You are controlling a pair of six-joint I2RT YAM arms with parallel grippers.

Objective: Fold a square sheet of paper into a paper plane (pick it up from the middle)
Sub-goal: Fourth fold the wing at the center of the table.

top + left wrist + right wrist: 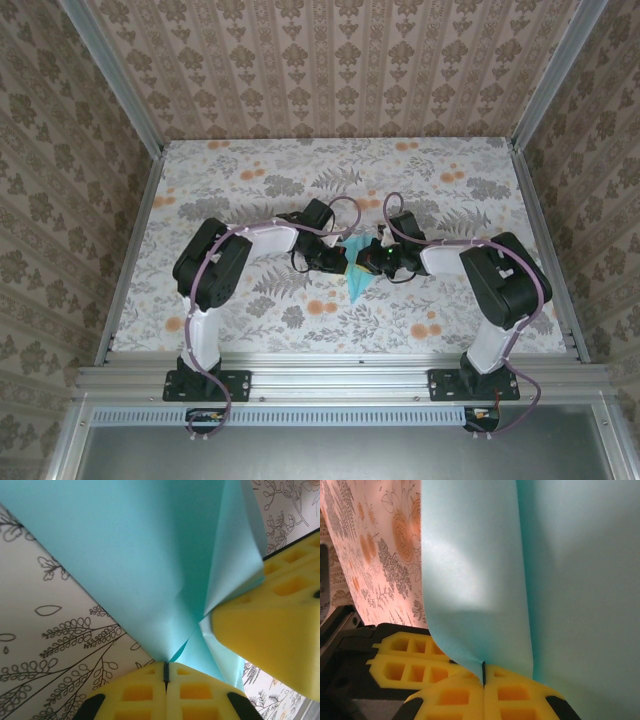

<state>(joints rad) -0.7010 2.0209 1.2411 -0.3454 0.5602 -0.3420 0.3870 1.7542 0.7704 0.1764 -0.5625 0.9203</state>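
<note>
The square sheet of paper now stands folded into a pointed light turquoise paper plane [357,280]. It rests on the middle of the table with its tip toward the near edge. My left gripper [345,262] is shut on one folded edge of the plane [150,555], the jaws [166,672] pressed together. My right gripper [370,262] is shut on the plane [520,570] from the other side, its jaws [483,672] also together. The two grippers nearly touch. The right gripper's yellow fingers [280,630] show in the left wrist view.
The floral tabletop [260,180] stretches round the arms, with a metal rail [340,375] along the near edge and patterned walls [340,60] on three sides. The left gripper's yellow fingers [405,660] lie close beside the right gripper.
</note>
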